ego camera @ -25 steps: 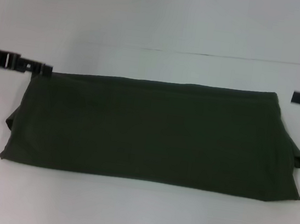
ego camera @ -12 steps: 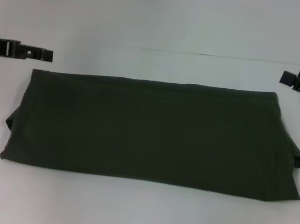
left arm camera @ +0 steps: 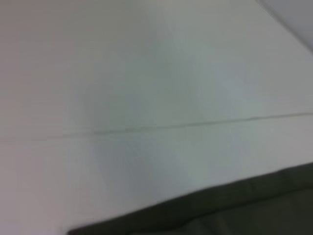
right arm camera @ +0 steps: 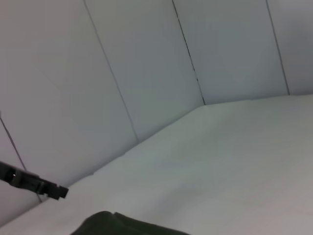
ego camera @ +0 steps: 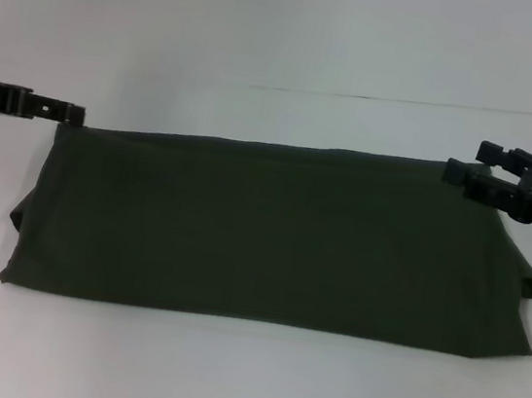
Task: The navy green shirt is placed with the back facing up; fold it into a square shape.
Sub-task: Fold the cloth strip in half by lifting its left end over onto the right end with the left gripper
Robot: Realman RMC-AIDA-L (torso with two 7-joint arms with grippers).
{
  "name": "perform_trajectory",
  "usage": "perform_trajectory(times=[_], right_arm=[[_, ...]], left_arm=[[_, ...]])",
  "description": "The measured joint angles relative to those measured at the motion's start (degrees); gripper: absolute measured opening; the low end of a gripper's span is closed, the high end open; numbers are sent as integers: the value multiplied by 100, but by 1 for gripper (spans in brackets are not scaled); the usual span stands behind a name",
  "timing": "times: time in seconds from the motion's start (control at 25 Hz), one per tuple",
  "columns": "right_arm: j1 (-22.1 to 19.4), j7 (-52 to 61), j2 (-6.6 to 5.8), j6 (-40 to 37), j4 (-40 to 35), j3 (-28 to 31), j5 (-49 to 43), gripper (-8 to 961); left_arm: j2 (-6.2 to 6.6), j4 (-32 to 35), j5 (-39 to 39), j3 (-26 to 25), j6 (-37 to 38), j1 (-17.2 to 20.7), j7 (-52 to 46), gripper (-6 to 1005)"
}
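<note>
The navy green shirt (ego camera: 272,229) lies folded into a long, wide band on the white table, plain side up, with a sleeve poking out at each end. My left gripper (ego camera: 76,115) reaches in from the left, and its tip is at the shirt's far left corner. My right gripper (ego camera: 465,161) hovers open at the far right corner, two fingers spread over the cloth edge. The left wrist view shows the shirt's edge (left arm camera: 234,208). The right wrist view shows a bit of shirt (right arm camera: 122,226) and the left gripper (right arm camera: 49,188) farther off.
The white table (ego camera: 243,373) has a thin seam line (ego camera: 406,103) running across behind the shirt. In the right wrist view, panelled white walls (right arm camera: 146,73) rise beyond the table.
The left gripper dropped slightly back to the shirt's far left corner. The right gripper moved inward, from off the right edge to over the far right corner.
</note>
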Motion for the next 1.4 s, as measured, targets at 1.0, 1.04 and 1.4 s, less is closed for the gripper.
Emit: perform_trajectory(times=[1.0, 1.04, 1.4], right_arm=[[-28, -539, -217, 203, -101, 5, -11, 887], [-31, -566, -217, 203, -92, 5, -18, 887], [-47, -697, -212, 222, -37, -4, -28, 887]], left_arm=[[-702, -44, -876, 110, -90, 1051, 1747, 916], [-705, -35, -886, 108, -109, 1106, 1793, 916], [-795, -75, -914, 118, -486, 1198, 2130, 916]])
